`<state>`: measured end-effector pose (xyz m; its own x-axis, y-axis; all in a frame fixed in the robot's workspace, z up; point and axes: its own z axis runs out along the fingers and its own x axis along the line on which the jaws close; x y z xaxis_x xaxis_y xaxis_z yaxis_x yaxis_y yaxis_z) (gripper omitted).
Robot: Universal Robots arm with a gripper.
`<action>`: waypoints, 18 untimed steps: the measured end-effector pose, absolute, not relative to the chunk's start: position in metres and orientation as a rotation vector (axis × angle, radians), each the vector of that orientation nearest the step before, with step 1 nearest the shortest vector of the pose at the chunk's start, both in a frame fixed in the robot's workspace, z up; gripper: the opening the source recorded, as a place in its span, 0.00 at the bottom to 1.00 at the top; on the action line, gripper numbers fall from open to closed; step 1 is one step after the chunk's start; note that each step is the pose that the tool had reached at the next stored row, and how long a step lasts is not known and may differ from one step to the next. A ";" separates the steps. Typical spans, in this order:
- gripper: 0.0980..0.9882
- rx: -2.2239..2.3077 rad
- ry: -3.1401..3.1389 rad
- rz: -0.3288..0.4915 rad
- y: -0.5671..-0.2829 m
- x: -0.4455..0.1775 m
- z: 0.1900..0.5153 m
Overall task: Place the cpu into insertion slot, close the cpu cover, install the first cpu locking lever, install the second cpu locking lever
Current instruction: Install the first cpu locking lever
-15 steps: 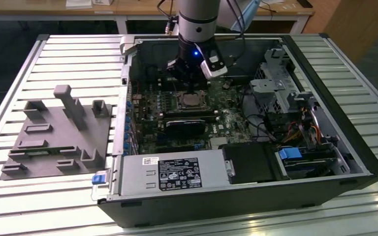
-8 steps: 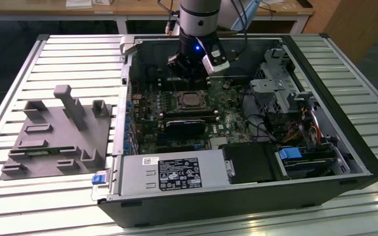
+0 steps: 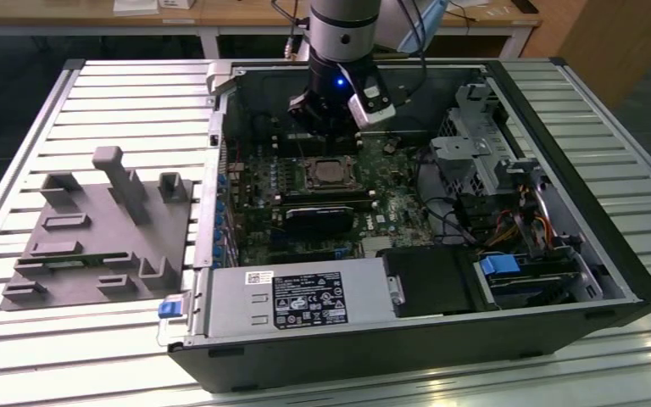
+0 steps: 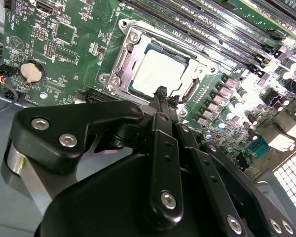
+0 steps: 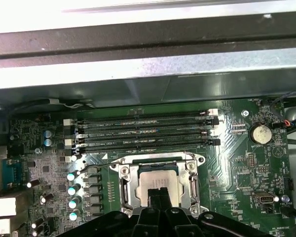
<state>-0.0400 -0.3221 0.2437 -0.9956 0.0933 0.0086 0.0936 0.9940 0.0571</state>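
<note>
The cpu (image 4: 160, 71) lies flat in the insertion slot (image 4: 119, 85) on the green motherboard, with its pale metal top showing. The cpu cover (image 4: 133, 43), a silver frame, lies around the chip and looks lowered over it. My gripper (image 4: 164, 94) hangs just above the socket's edge, its two black fingertips pressed together and nothing visible between them. In the first wrist view the fingertips (image 5: 158, 193) overlap the chip (image 5: 158, 180). In the exterior view the gripper (image 3: 325, 131) stands over the socket (image 3: 328, 174) inside the open computer case. I cannot make out how the thin locking levers stand.
Long black memory slots (image 5: 148, 131) run beside the socket. A grey power supply box (image 3: 292, 297) fills the case's front, with drive cages and cables (image 3: 495, 178) on the exterior view's right. A grey fixture block (image 3: 99, 229) sits on the slatted table at the left.
</note>
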 end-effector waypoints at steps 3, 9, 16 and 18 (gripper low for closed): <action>0.00 -0.147 -3.131 -0.090 -0.322 -0.040 0.244; 0.00 -0.147 -3.131 -0.089 -0.322 -0.040 0.245; 0.00 -0.147 -3.131 -0.088 -0.322 -0.040 0.256; 0.00 -0.147 -3.131 -0.088 -0.322 -0.040 0.260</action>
